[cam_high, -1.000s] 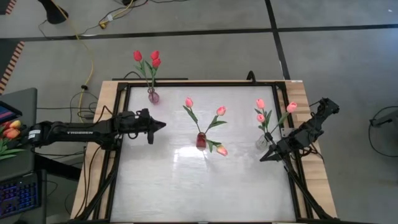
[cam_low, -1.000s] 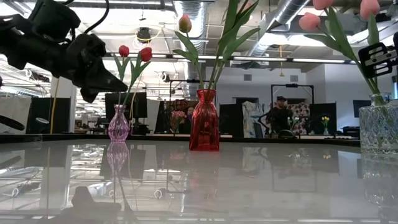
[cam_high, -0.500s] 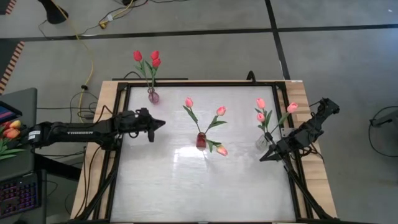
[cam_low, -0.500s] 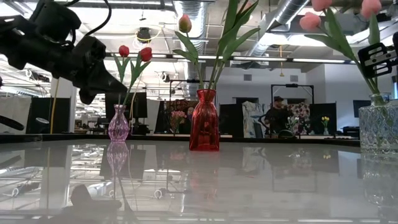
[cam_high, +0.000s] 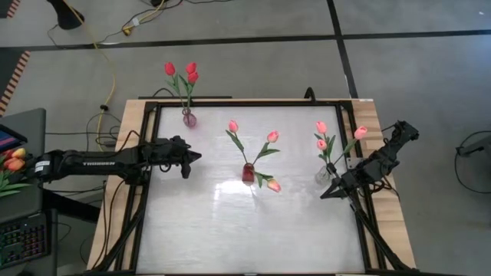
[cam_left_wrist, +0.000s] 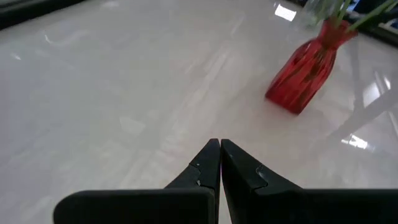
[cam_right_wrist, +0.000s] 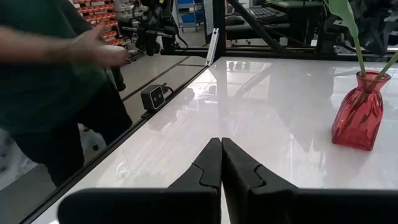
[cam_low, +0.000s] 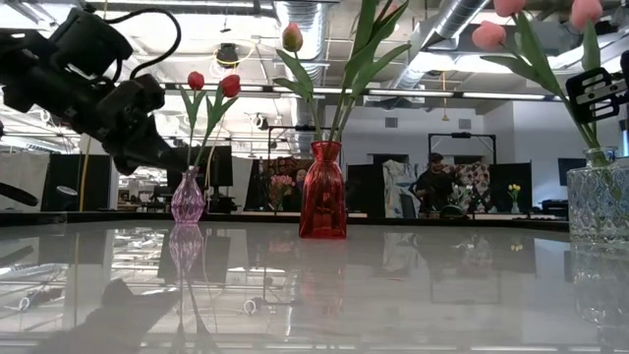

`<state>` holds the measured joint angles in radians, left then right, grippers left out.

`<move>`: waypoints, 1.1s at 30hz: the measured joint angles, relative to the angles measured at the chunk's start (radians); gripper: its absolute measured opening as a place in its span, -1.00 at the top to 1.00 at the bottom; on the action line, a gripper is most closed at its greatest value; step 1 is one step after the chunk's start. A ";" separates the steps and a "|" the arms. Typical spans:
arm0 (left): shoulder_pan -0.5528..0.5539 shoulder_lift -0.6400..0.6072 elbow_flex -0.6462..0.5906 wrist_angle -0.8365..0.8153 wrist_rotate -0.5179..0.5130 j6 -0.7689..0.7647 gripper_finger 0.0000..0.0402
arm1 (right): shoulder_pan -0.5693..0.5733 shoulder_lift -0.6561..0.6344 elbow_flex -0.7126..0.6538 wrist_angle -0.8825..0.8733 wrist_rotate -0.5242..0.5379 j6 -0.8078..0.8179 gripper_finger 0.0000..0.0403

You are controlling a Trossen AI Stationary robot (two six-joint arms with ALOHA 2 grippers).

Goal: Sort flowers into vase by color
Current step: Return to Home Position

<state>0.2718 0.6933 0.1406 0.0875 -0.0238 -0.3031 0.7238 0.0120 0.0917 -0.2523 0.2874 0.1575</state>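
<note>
High view: flowers all stand in vases, so my left hand, frame left, and right hand, frame right, hang closed and empty.

Table: glossy white top with a black rail frame round it. Bare wood strips show outside the rails at 9 and 3 o'clock. The surface mirrors the ceiling lights.

Three vases stand on it, all upright and well apart:
- small purple vase at 11 o'clock, near the far rail
- red ribbed vase about dead centre, a shade toward 12
- clear glass vase at 3 o'clock, just beside the right rail

In the low view, the purple and red vases throw reflections in the top.
</note>
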 joint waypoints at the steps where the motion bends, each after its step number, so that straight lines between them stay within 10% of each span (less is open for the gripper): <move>1: 0.000 0.000 0.000 -0.011 0.000 0.000 1.00 | 0.000 0.000 0.000 0.000 0.000 0.000 0.84; 12: -0.017 -0.181 0.000 -0.275 -0.065 0.080 1.00 | 0.000 0.000 0.000 0.000 0.000 0.000 0.84; 22: -0.118 -0.426 0.000 -0.229 -0.118 0.382 1.00 | 0.000 0.000 0.000 0.000 0.000 0.000 0.84; 33: -0.129 -0.516 -0.085 -0.188 -0.041 0.362 1.00 | 0.000 0.000 0.000 0.000 0.000 0.000 0.84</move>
<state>0.1432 0.1775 0.0555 -0.1010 -0.0646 0.0594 0.7238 0.0120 0.0917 -0.2523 0.2874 0.1577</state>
